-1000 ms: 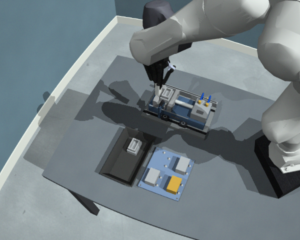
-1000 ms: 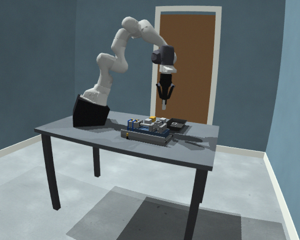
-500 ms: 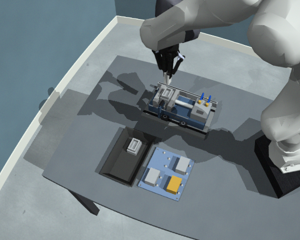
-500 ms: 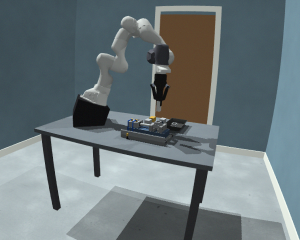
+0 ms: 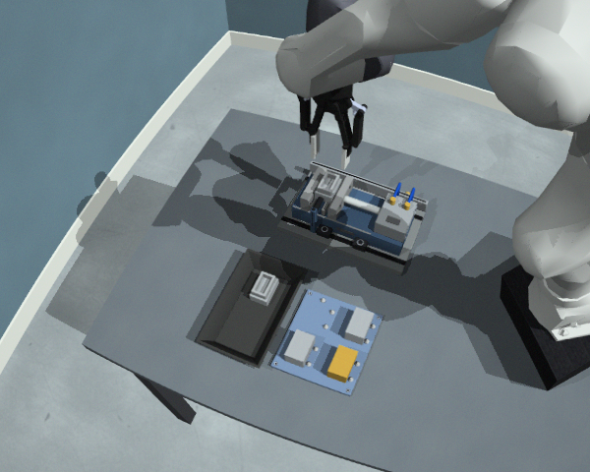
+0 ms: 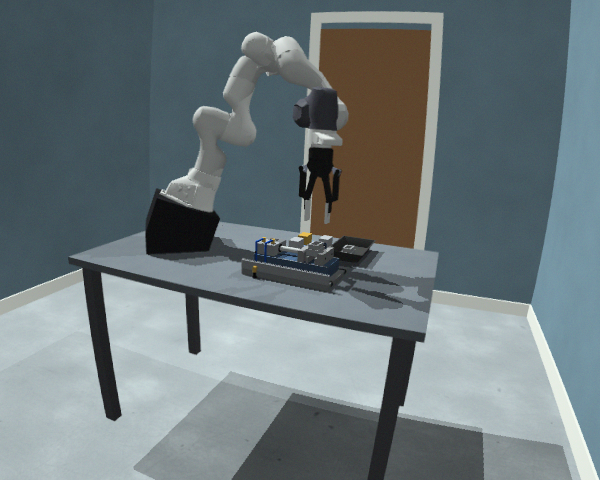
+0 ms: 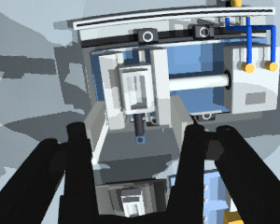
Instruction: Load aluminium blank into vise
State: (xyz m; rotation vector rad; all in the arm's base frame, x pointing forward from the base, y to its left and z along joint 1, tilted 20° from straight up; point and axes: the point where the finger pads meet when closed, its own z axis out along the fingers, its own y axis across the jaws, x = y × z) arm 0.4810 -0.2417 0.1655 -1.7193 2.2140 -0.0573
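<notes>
We see a finished part (image 5: pixel 329 186), pale grey with a rectangular pocket facing up, sitting in the vise (image 5: pixel 353 215) opening on the desk (image 5: pixel 438 324). The gripper (image 5: pixel 329 152) hangs above it, fingers partly open, holding nothing. A second pocketed part (image 5: pixel 263 287) lies in the tray (image 5: pixel 224 324).

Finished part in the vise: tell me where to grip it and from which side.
Come straight down and, probably, pinch the finished part across its two long sides, above the blocks of the vise that flank them. Mind the work stop at one end. The end effector hangs above, partly open, holding nothing.
</notes>
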